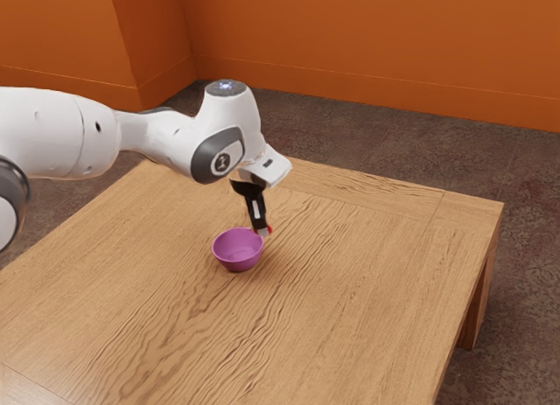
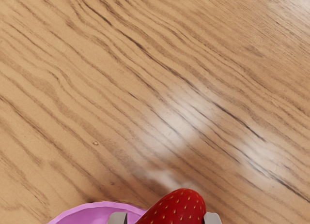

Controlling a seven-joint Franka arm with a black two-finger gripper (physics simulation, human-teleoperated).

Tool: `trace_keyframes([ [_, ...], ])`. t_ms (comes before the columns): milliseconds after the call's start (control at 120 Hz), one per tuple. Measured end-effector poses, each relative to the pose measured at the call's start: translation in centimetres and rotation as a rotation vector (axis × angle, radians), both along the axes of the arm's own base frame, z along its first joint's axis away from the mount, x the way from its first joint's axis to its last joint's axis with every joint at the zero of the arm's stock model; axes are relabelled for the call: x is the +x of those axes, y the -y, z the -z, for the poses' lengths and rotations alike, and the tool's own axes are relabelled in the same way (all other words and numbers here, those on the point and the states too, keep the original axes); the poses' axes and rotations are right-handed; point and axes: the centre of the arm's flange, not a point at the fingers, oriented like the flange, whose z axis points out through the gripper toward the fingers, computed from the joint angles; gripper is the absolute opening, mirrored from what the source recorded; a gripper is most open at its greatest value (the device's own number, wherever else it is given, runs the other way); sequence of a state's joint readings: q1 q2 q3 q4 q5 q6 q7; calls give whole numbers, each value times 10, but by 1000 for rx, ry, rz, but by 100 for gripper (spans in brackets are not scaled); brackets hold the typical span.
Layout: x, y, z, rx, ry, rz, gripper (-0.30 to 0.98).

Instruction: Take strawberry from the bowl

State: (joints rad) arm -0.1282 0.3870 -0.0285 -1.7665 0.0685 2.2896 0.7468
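Strawberry, red and glossy (image 1: 269, 231), is at the lower end of the black two-finger tool (image 1: 262, 230) in the exterior view. It shows beside the round purple bowl (image 1: 238, 251), just past the rim toward the exterior view's right. The bowl stands upright on the light brown wooden desk (image 1: 376, 274), with the tool reaching down near its rim. The white jointed arm (image 1: 74, 132) with dark grey trim comes in from the exterior view's left, its hand above the desk. Behind the desk are a mottled dark brown floor (image 1: 420, 143) and a plain orange wall (image 1: 367, 46).

In the wrist view, the tool (image 2: 165, 219) is grasping the strawberry, with one pale grey fingertip (image 2: 117, 218) on one side of it and the other across from it. The fruit's rounded, yellow-seeded end points away from the bowl, over the desk's wavy grain. The strawberry covers part of the bowl's purple rim, and whether the two touch I cannot tell.
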Motion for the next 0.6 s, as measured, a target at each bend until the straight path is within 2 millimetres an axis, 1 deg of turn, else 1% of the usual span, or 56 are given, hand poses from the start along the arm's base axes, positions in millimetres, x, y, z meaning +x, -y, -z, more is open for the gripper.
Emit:
trace_keyframes([
  [33, -1, 28, -3, -14, 4, 38, 3],
  [58, -2, 46, 0, -22, 1, 63, 3],
  [92, -4, 65, 9, -30, -12, 87, 3],
  [117, -5, 74, 19, -33, -26, 98, 3],
  [167, -6, 83, 39, -36, -55, 105, 3],
  [242, -7, 87, 67, -35, -91, 104, 3],
  [267, -7, 88, 73, -35, -97, 102, 3],
  [317, -6, 88, 77, -36, -99, 98, 3],
  [350, -6, 89, 79, -36, -99, 96, 5],
  [467, -5, 89, 79, -45, -101, 90, 29],
  [533, -6, 93, 72, -50, -93, 93, 40],
  [567, -8, 95, 60, -52, -82, 92, 44],
  [600, -13, 94, 29, -51, -61, 78, 48],
])
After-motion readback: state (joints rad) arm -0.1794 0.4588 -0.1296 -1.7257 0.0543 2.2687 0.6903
